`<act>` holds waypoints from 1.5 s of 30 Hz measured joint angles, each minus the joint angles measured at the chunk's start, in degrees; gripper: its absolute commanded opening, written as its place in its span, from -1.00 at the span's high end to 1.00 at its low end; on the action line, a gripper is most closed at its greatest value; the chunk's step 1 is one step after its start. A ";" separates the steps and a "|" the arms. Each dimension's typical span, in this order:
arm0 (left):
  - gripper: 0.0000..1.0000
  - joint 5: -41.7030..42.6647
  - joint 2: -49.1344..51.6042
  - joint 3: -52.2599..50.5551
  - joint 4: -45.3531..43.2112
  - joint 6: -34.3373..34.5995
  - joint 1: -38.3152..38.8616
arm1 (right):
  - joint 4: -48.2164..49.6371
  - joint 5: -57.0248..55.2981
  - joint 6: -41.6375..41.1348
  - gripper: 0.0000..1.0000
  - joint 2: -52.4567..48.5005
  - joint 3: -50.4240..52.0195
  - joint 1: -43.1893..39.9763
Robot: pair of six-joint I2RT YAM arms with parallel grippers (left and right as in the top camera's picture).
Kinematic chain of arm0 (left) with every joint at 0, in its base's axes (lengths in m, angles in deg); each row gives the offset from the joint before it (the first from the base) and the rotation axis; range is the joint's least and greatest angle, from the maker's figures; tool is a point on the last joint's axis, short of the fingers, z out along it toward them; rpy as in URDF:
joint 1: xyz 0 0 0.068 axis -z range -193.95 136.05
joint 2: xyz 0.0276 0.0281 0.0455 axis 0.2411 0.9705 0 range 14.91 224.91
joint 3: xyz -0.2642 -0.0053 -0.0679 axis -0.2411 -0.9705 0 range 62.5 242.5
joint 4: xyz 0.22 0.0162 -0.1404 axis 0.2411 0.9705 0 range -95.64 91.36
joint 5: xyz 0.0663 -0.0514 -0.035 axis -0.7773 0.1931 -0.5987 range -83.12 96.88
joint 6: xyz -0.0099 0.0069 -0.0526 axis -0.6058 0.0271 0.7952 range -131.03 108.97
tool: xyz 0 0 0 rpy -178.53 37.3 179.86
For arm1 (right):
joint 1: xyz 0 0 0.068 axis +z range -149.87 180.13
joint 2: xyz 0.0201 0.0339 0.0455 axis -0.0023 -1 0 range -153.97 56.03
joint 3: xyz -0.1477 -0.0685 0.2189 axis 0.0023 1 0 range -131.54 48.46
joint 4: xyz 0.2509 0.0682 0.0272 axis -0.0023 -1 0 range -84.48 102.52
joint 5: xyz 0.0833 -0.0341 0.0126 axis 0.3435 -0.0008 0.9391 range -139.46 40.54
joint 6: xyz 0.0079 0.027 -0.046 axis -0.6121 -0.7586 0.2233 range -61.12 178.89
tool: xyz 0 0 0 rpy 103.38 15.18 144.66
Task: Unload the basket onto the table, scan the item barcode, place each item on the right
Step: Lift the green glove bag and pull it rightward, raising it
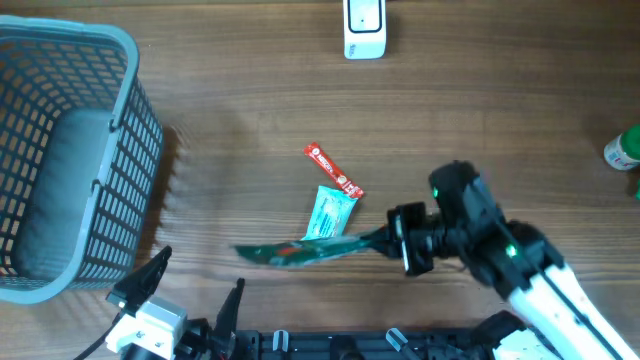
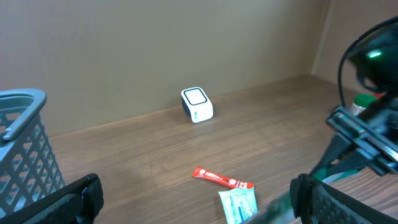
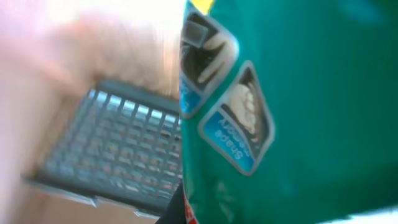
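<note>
Only up close at the right wrist: glossy green packet (image 3: 298, 93) with blue diamond labels, mesh basket (image 3: 124, 149) behind. From overhead, held edge-on, crinkled, near centre, pinched in the tight-clamped right gripper (image 1: 380, 240), arm stretched leftward. White boxy scanner (image 1: 363, 28) far off. Left gripper (image 1: 200, 272) spread wide, near left

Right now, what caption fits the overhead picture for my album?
Right jaws hold a green packet beside a red stick and pale sachet, white scanner at the far edge.
</note>
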 measured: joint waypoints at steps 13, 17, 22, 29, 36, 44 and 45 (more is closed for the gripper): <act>-1.00 0.00 0.00 0.00 0.00 0.02 0.00 | 10.34 9.14 12.66 0.91 -21.03 0.22 -7.06; -1.00 0.00 0.00 0.00 0.02 0.00 0.00 | 20.90 7.54 24.33 0.82 -21.16 0.22 -7.65; -1.00 0.00 0.00 0.00 0.00 0.02 0.00 | 22.73 2.49 31.61 0.91 -21.16 0.11 -7.69; -1.00 0.02 0.00 0.00 0.00 0.02 0.00 | 17.70 1.60 25.86 0.91 -21.11 0.24 -7.69; -1.00 0.02 0.00 0.00 0.00 0.00 0.00 | 17.70 8.20 17.86 0.91 -17.62 0.22 -7.69; -1.00 0.00 0.00 0.00 0.00 0.00 0.00 | 16.15 11.85 3.28 0.91 -16.48 0.13 -8.02; -1.00 0.00 0.00 0.00 0.00 0.02 0.00 | 16.81 12.00 2.71 0.91 -16.50 0.13 -8.39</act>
